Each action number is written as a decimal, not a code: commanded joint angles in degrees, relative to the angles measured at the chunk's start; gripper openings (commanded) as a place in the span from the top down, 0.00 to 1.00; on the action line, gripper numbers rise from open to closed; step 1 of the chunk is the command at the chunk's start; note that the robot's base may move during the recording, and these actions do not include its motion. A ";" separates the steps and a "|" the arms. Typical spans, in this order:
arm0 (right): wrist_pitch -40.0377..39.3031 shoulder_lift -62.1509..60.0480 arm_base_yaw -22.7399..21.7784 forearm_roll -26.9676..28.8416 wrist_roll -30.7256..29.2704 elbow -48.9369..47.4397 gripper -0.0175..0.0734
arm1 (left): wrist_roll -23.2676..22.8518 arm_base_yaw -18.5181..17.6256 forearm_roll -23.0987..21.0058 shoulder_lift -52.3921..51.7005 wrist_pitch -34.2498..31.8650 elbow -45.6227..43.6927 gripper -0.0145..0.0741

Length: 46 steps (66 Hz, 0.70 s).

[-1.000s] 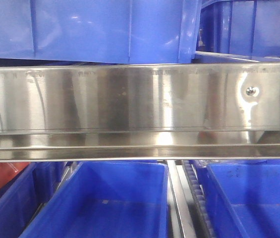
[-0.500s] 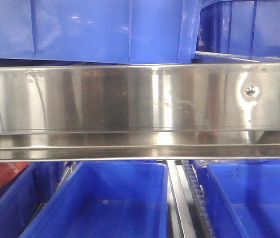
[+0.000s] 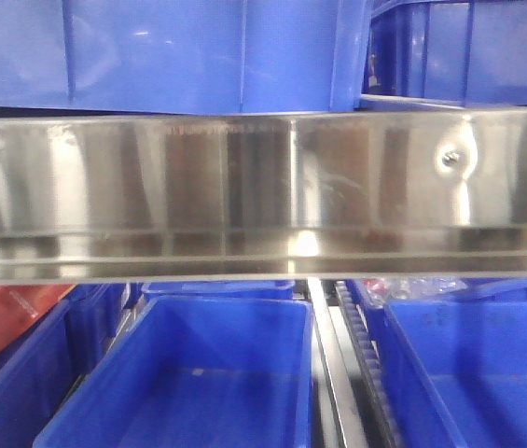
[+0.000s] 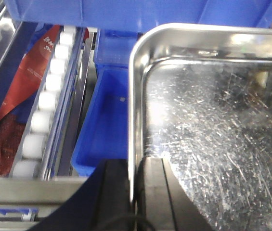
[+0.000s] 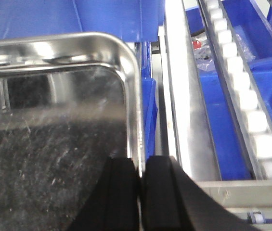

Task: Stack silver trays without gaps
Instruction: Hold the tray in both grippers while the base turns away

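Grippers, two, both mine, both occupied.

1. left gripper [image 4: 133, 186]: black fingers [image 4: 110, 188] pinched on the left rim of the silver tray [image 4: 213, 120], one finger outside the rim and one inside the pan.
2. right gripper [image 5: 139, 188]: clamped the same way on a right-hand rim, near a rounded corner. I take this for the opposite side of the same tray, though neither wrist view shows it whole.
3. Silver tray: held level, open side up, with a scratched, shiny floor and out-turned rim. Its far edge lies close under an upper blue bin [image 4: 126, 12].
4. lower blue bin [image 4: 107, 125]: visible below and just past the tray's left rim.
5. roller track [image 4: 44, 106]: white rollers, left of that bin, with red packaging [image 4: 22, 91] beyond it.
6. second roller track [image 5: 244, 101]: to the right of the tray, beyond a steel divider [image 5: 184, 96].
7. shelf rail [image 3: 263, 187]: mirror-like, spans the front view and carries a screw [image 3: 450, 159], with blue bins above and below it.
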 commanded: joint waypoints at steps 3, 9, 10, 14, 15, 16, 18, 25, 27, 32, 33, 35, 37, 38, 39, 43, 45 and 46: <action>-14.13 0.44 1.00 0.51 -0.12 -0.77 0.83 | 0.42 -0.76 -2.86 0.80 -5.47 -0.17 0.85; -14.13 0.44 1.00 0.51 -0.12 -0.77 0.83 | 0.42 -0.76 -2.86 0.80 -5.47 -0.17 0.85; -14.13 0.44 1.00 0.51 -0.12 -0.77 0.83 | 0.42 -0.76 -2.86 0.80 -5.47 -0.17 0.85; -14.13 0.44 1.00 0.51 -0.12 -0.77 0.83 | 0.42 -0.76 -2.86 0.80 -5.47 -0.17 0.85; -14.13 0.44 1.00 0.51 -0.12 -0.77 0.83 | 0.42 -0.76 -2.86 0.80 -5.47 -0.17 0.85; -14.13 0.44 1.00 0.51 -0.12 -0.77 0.83 | 0.42 -0.76 -2.86 0.80 -5.47 -0.17 0.85; -14.13 0.44 1.00 0.51 -0.12 -0.77 0.83 | 0.42 -0.76 -2.86 0.80 -5.47 -0.17 0.85; -14.13 0.44 1.00 0.51 -0.12 -0.77 0.83 | 0.42 -0.76 -2.86 0.80 -5.47 -0.17 0.85; -14.27 0.44 1.00 0.51 -0.12 -0.77 0.83 | 0.42 -0.76 -2.86 0.80 -5.47 -0.17 0.85; -14.82 0.44 1.00 0.51 -0.12 -0.77 0.83 | 0.42 -0.76 -2.86 0.80 -5.47 -0.17 0.85; -14.99 0.44 1.00 0.51 -0.12 -0.77 0.83 | 0.42 -0.76 -2.86 0.80 -5.47 -0.17 0.85; -15.12 0.44 1.00 0.51 -0.12 -0.77 0.83 | 0.42 -0.76 -2.86 0.80 -5.47 -0.17 0.85; -15.39 0.44 1.00 0.51 -0.12 -0.77 0.83 | 0.42 -0.76 -2.86 0.80 -5.47 -0.17 0.85; -15.52 0.44 1.00 0.51 -0.12 -0.77 0.83 | 0.42 -0.76 -2.76 0.80 -5.47 -0.17 0.85; -15.52 0.44 1.00 0.51 -0.12 -0.77 0.83 | 0.42 -0.76 -2.65 0.80 -5.47 -0.17 0.85; -15.52 0.44 1.00 0.51 -0.12 -0.77 0.83 | 0.42 -0.76 -2.22 0.80 -5.47 -0.17 0.85; -15.52 0.44 1.00 0.51 -0.12 -0.77 0.83 | 0.42 -0.76 -1.80 0.80 -5.47 -0.17 0.85; -15.52 0.44 1.00 0.51 -0.12 -0.77 0.83 | 0.42 -0.76 -1.63 0.80 -5.47 -0.17 0.85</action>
